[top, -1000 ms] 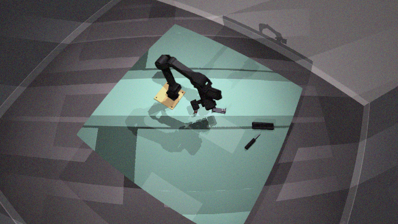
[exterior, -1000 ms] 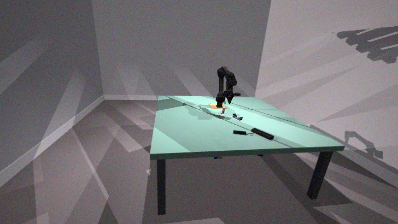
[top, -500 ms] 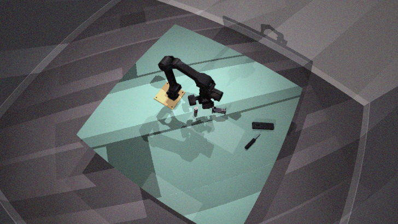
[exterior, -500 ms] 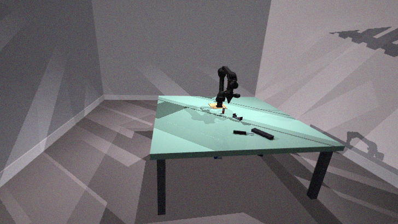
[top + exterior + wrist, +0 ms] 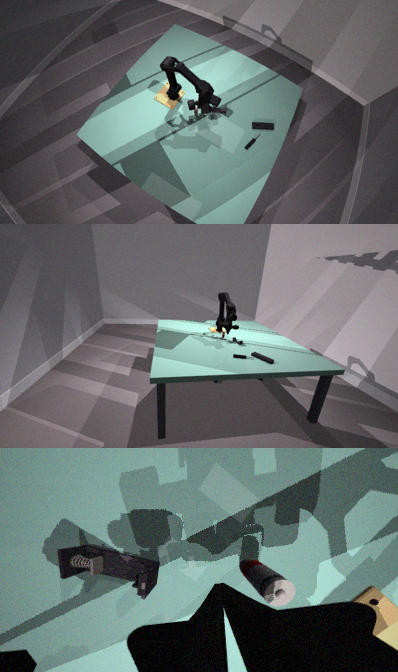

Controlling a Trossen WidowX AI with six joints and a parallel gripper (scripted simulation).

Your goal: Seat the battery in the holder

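Pale green worktop (image 5: 120, 122) carries everything. The hand (image 5: 225, 615) hangs low over it with its dark fingers pinched almost together and nothing between them. The battery (image 5: 264, 579), dark-bodied with a red band and a pale end, stands upright on the worktop just beside the fingertips, apart from them. The holder (image 5: 107, 565) lies near it with its spring (image 5: 82, 562) bare, no battery in it. A black bar (image 5: 262, 125) and a screwdriver (image 5: 251, 142) lie well apart from these
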